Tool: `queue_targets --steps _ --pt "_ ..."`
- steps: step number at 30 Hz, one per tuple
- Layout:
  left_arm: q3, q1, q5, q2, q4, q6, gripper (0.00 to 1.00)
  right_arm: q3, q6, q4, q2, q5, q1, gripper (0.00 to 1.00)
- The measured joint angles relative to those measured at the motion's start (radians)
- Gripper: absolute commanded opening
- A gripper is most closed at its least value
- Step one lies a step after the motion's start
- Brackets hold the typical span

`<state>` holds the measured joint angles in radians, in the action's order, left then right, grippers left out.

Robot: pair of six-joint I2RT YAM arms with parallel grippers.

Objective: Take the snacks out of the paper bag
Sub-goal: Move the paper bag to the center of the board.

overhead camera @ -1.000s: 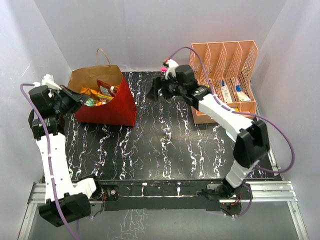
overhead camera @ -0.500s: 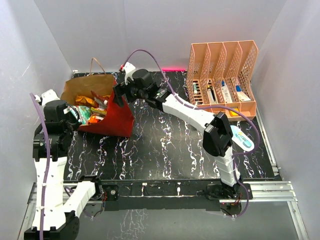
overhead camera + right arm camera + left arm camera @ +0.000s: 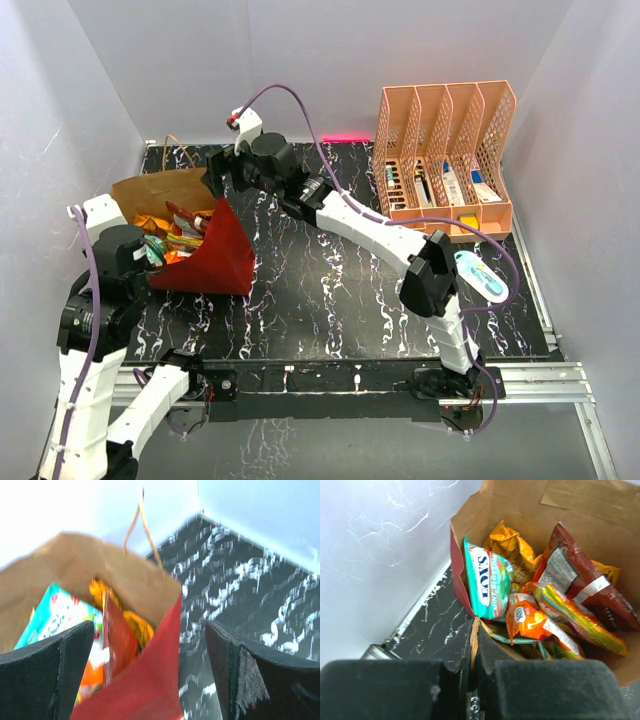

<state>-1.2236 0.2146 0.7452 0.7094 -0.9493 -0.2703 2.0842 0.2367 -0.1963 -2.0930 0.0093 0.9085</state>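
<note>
The paper bag (image 3: 218, 258), dark red outside and brown inside, lies tilted at the table's left with its mouth facing up and left. Snacks (image 3: 178, 232) fill its mouth. The left wrist view shows a teal packet (image 3: 487, 582), an orange one (image 3: 530, 622), a red one (image 3: 580, 575) and a yellow one (image 3: 512, 547). My left gripper (image 3: 475, 630) is shut on the bag's near rim (image 3: 475, 635), at the bag's left side (image 3: 152, 262). My right gripper (image 3: 150, 635) hangs open over the bag's far corner (image 3: 215, 180), its fingers (image 3: 65, 655) straddling the red wall (image 3: 150, 690).
A peach file organiser (image 3: 450, 150) with small items stands at the back right. A white-and-blue oval packet (image 3: 482, 277) lies on the black marbled table (image 3: 330, 290) behind the right arm's elbow. White walls close in on three sides. The bag's handle (image 3: 145, 525) sticks up.
The right arm swung left from the table's back middle to above the bag's far corner. The left arm drew the bag nearer and leftward, tipping it lower.
</note>
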Motion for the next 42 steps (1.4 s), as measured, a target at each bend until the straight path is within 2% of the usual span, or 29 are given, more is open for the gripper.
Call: queue_targets --steps 7,11,17,21,24,25,26,28,31,35,42 --pt "0.031 0.002 -0.081 -0.069 -0.001 -0.088 0.05 0.217 -0.079 0.216 -0.186 -0.016 -0.001 0.98" --pt "0.031 0.002 -0.124 -0.086 -0.003 -0.145 0.05 0.286 -0.127 0.317 -0.292 -0.047 0.000 0.94" --pt "0.032 0.002 -0.190 -0.122 -0.009 -0.230 0.07 0.414 -0.193 0.410 -0.448 -0.061 0.010 0.78" --pt "0.032 0.002 -0.218 -0.157 -0.009 -0.270 0.09 0.457 -0.217 0.460 -0.507 -0.053 0.013 0.51" --pt "0.032 0.003 -0.236 -0.162 -0.009 -0.284 0.12 0.470 -0.229 0.478 -0.528 -0.049 0.015 0.22" --pt "0.032 0.003 -0.241 -0.161 -0.009 -0.290 0.13 0.470 -0.232 0.484 -0.529 -0.045 0.016 0.15" --pt "0.032 0.003 -0.246 -0.159 -0.009 -0.293 0.13 0.470 -0.233 0.490 -0.529 -0.040 0.016 0.09" --pt "0.032 0.003 -0.259 -0.153 -0.009 -0.302 0.15 0.470 -0.233 0.508 -0.528 -0.025 0.016 0.08" --pt "0.031 0.003 -0.274 -0.128 -0.008 -0.313 0.15 0.402 -0.229 0.513 -0.484 0.023 0.018 0.08" --pt "-0.027 0.003 -0.298 -0.029 -0.005 -0.317 0.14 0.174 -0.207 0.486 -0.318 0.109 0.022 0.08" --pt "-0.290 0.003 -0.269 0.260 0.008 -0.246 0.10 -0.189 -0.154 0.425 0.002 0.244 0.031 0.08"
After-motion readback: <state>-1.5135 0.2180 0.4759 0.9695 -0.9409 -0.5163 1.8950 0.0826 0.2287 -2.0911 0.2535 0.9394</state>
